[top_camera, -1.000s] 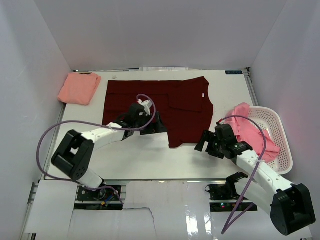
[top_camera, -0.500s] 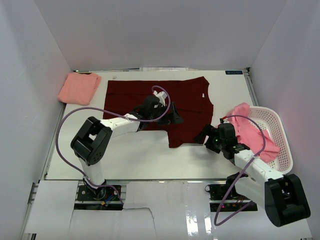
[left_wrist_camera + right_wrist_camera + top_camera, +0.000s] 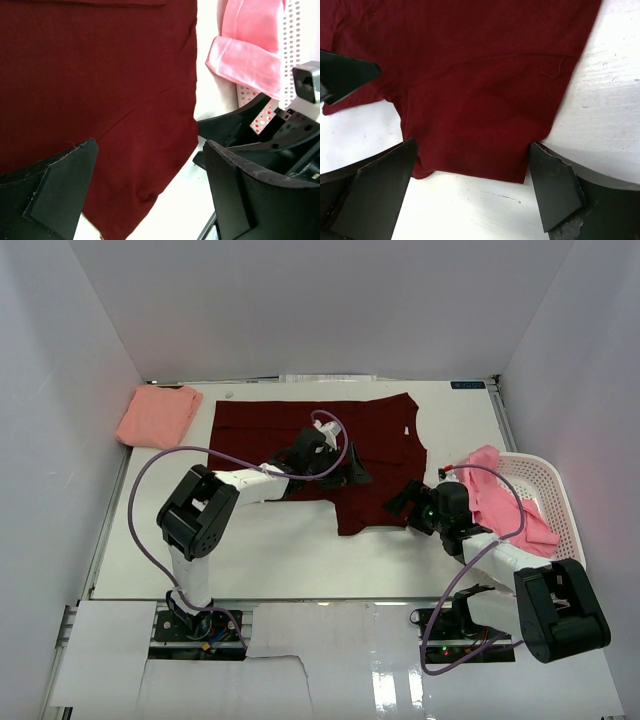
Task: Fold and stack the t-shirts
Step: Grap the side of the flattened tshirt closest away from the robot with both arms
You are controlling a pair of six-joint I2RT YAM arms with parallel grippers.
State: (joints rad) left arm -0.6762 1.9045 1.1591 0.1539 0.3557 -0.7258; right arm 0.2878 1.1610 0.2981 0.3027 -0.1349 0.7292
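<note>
Both grippers wide open, nothing held.

Left gripper: low over the maroon t-shirt. Cloth fills the view ahead of and between its fingers. The shirt's side edge runs just inside the right finger, with bare table past it. Further out on that side are the right gripper's black fingers, close by. Beyond them is the pink t-shirt, with a rolled sleeve or hem facing the camera.

Right gripper: at the shirt's near corner. That corner of the maroon t-shirt lies between the two fingers, its hem just ahead of the gap and table under the gap itself. Can't tell from this angle whether either pad touches the cloth; it looks like a hover. A left gripper finger shows at the far left of this view, over the same shirt.

Maroon t-shirt is spread flat on the table, partly folded, with a second layer visible over its middle.

Pink t-shirt is just behind the right gripper, draped over the rim of the white mesh basket.

Salmon t-shirt is folded, well off to the left gripper's left at the far table corner, apart from the maroon one.
</note>
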